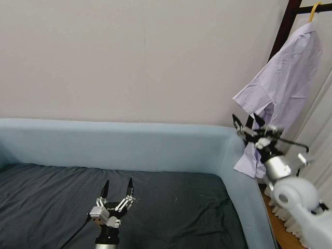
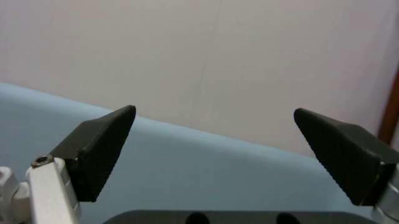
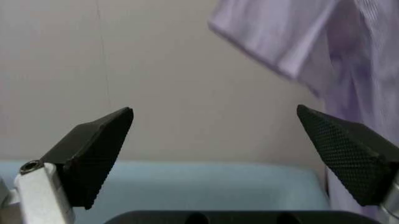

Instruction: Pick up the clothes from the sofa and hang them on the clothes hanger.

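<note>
A lilac short-sleeved shirt [image 1: 288, 78] hangs on a yellow hanger [image 1: 315, 9] from the dark clothes rack [image 1: 284, 28] at the far right, its sleeve and side [image 3: 299, 42] also filling one side of the right wrist view. My right gripper [image 1: 251, 125] is open just below the shirt's sleeve, above the sofa's right armrest, with nothing between its fingertips [image 3: 346, 154]. My left gripper [image 1: 118, 189] is open and points forward over the dark seat cushion [image 1: 52, 202], holding nothing; in the left wrist view its fingertips [image 2: 103, 144] frame the sofa back.
The pale blue sofa [image 1: 129, 145] spans the view, backrest against a plain wall [image 1: 129, 57]. Wooden floor [image 1: 282, 233] shows right of the armrest, below the rack.
</note>
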Motion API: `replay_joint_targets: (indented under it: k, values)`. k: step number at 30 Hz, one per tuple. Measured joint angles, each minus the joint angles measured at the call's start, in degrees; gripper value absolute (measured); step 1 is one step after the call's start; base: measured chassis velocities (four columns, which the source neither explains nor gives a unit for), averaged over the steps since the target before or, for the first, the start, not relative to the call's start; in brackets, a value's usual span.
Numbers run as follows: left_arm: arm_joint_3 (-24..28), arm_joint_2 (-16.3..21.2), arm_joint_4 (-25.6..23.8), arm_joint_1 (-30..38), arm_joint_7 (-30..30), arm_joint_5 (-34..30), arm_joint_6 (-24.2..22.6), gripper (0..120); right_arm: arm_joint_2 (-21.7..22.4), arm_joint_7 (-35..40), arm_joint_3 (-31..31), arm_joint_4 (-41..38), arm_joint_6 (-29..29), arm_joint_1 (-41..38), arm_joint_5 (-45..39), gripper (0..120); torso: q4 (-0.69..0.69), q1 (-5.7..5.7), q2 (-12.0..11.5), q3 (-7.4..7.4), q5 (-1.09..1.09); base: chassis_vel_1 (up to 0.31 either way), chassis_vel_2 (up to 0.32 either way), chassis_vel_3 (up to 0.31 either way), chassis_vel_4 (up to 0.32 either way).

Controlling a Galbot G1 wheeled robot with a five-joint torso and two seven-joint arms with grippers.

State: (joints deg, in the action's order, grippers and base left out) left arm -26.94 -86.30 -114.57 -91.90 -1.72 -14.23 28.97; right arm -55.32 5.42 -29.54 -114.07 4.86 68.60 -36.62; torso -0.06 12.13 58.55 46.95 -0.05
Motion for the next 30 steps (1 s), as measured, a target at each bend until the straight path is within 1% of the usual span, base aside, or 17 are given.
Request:
replay_joint_targets:
  k: [1,2,3,4,7,8,12,13,14,17,30]
  values:
    - [-0.9,-0.4,0.2,-0.6,2.2,3.4,-0.3,100,-2.5,-0.9,-1.4,-0.8,-0.4,4.3,3.8,100,-0.03,0.0,0.0,0.0,0.03,0.0,0.0,0.0,0.0]
    - [-1.1,-0.6,0.4,-1.1,4.7,5.8,-1.1,100,-5.3,-2.3,-2.5,-1.4,0.1,8.5,8.0,100,-0.02,0.0,0.0,0.0,0.01,0.0,0.0,0.0,0.0]
    - [-1.1,-0.6,0.4,-1.1,4.7,5.8,-1.1,100,-5.3,-2.3,-2.5,-1.4,0.1,8.5,8.0,100,-0.02,0.0,0.0,0.0,0.01,0.0,0.0,0.0,0.0]
    - [-0.8,-0.7,0.6,-1.5,6.7,6.9,-1.7,100,-7.6,-2.9,-2.9,-1.9,0.8,11.6,11.3,100,-0.03,0.0,0.0,-0.01,0.01,0.0,0.0,0.0,0.0]
    - [0.3,-1.0,0.7,-2.4,8.9,8.1,-2.7,100,-12.5,-3.0,-3.2,-3.7,1.8,16.5,17.7,100,0.0,0.0,0.0,0.0,-0.01,0.0,0.0,0.0,0.0]
    - [0.3,-1.0,0.7,-2.4,8.9,8.1,-2.7,100,-12.5,-3.0,-3.2,-3.7,1.8,16.5,17.7,100,0.0,0.0,0.0,0.0,-0.01,0.0,0.0,0.0,0.0]
    - [1.8,-1.1,-2.0,-3.1,11.1,8.4,-5.4,100,-17.8,-1.9,-3.1,-4.9,3.9,19.6,24.6,100,0.01,0.0,0.0,0.0,-0.01,0.0,0.0,0.0,0.0]
    - [1.8,-1.1,-2.0,-3.1,11.1,8.4,-5.4,100,-17.8,-1.9,-3.1,-4.9,3.9,19.6,24.6,100,0.01,0.0,0.0,0.0,-0.01,0.0,0.0,0.0,0.0]
    - [1.9,-1.0,-3.3,-3.6,11.1,8.7,-6.9,100,-19.3,-2.1,-3.5,-5.2,4.7,20.7,26.2,100,-0.01,0.0,0.0,0.01,0.01,0.0,0.0,0.0,0.0]
    - [2.0,-1.0,-4.1,-3.9,10.8,8.8,-7.8,100,-20.0,-2.2,-3.6,-5.3,5.1,21.1,26.9,100,0.0,0.0,0.0,0.0,0.0,0.0,0.0,0.0,0.0]
    - [2.0,-0.9,-4.2,-3.9,10.6,8.6,-7.9,100,-19.8,-2.2,-3.4,-5.2,5.1,20.6,26.5,100,0.0,0.0,0.0,0.01,0.01,0.0,0.0,0.0,0.0]
